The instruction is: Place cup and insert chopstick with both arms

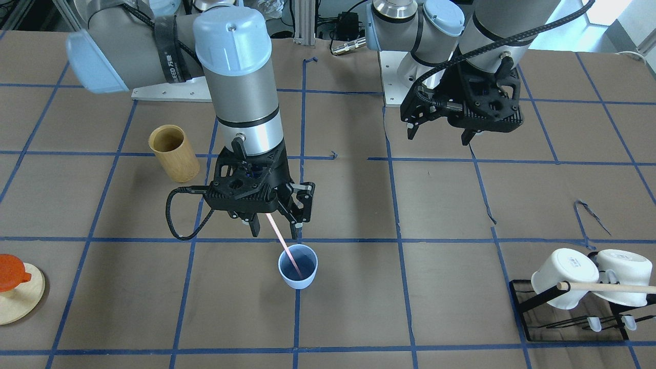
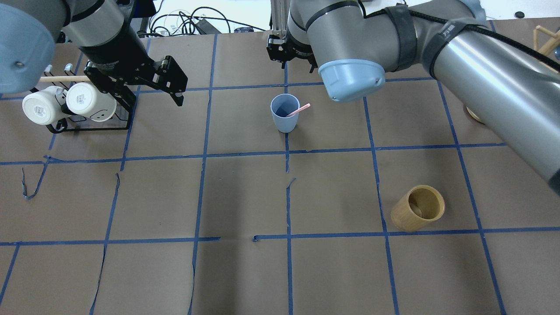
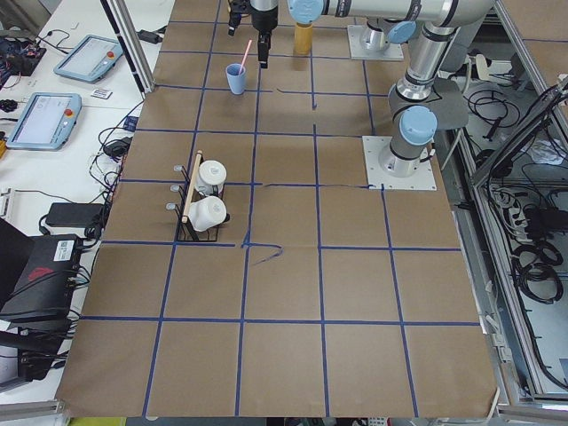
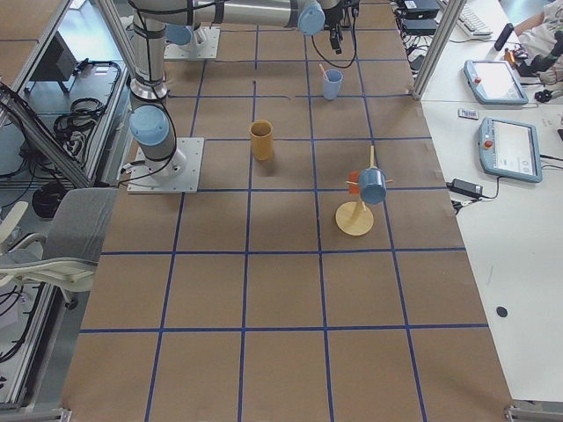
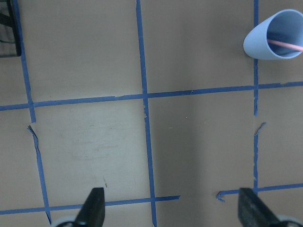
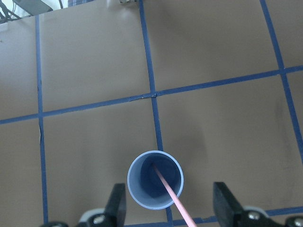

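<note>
The light-blue cup (image 1: 298, 266) stands upright on the brown table near a blue tape crossing; it also shows in the overhead view (image 2: 284, 113) and the right wrist view (image 6: 155, 187). The pale-pink chopstick (image 1: 282, 241) leans in the cup, its top end sticking out over the rim (image 2: 301, 109). My right gripper (image 1: 277, 230) hangs just above the cup, open, with the chopstick's upper end between its spread fingers, touching neither. My left gripper (image 1: 438, 138) is open and empty, well away to the side of the cup, which lies at the top right of its wrist view (image 5: 277, 35).
A tan bamboo cylinder (image 1: 174, 152) stands beside the right arm. A black rack (image 1: 528, 302) with two white mugs and a wooden rod (image 1: 610, 287) sits at the table edge on my left side. An orange piece on a round wooden stand (image 1: 13, 287) sits at the opposite edge.
</note>
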Tool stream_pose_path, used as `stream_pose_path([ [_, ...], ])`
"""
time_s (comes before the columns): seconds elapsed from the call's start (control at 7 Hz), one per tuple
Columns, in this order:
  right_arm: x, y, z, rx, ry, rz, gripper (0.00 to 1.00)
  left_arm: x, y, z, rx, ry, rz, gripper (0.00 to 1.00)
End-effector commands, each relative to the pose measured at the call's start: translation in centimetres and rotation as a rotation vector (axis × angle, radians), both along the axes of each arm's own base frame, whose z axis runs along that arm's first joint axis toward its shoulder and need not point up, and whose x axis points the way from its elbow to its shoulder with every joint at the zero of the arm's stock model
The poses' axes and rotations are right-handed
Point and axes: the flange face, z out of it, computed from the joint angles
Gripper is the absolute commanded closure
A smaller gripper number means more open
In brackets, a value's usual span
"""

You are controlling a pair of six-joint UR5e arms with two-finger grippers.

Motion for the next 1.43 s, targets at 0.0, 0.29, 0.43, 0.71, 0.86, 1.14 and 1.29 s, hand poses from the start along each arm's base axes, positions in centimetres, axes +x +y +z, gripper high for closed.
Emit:
stream_pose_path([
  [0.0,-2.4,1.6,3.4,0.17,0.097,0.092,0.24,0.0,0.0,0.0,0.0,0.001,0.0,0.0],
  [0.29,-12.2,1.6,6.5,0.238,0.129,0.153,0.14,-0.1,-0.1,-0.1,0.001,0.005,0.0,0.0],
  [0.43,-14.6,3.9,7.8,0.298,0.157,0.276,0.13,-0.1,-0.1,-0.1,0.003,0.007,0.0,0.0],
  [0.71,-17.2,10.2,7.5,0.345,0.165,0.252,0.14,-0.1,-0.1,-0.1,0.001,0.007,0.0,0.0],
  [0.86,-18.9,10.0,6.4,0.279,0.152,0.218,0.14,-0.1,-0.1,-0.1,0.001,0.007,0.0,0.0],
  [1.14,-19.4,10.0,6.7,0.25,0.168,0.204,0.03,-0.1,-0.1,-0.1,0.001,0.007,0.0,0.0],
  [1.29,-19.3,10.0,7.4,0.234,0.156,0.198,0.0,-0.1,-0.1,-0.1,0.001,0.007,0.0,0.0],
])
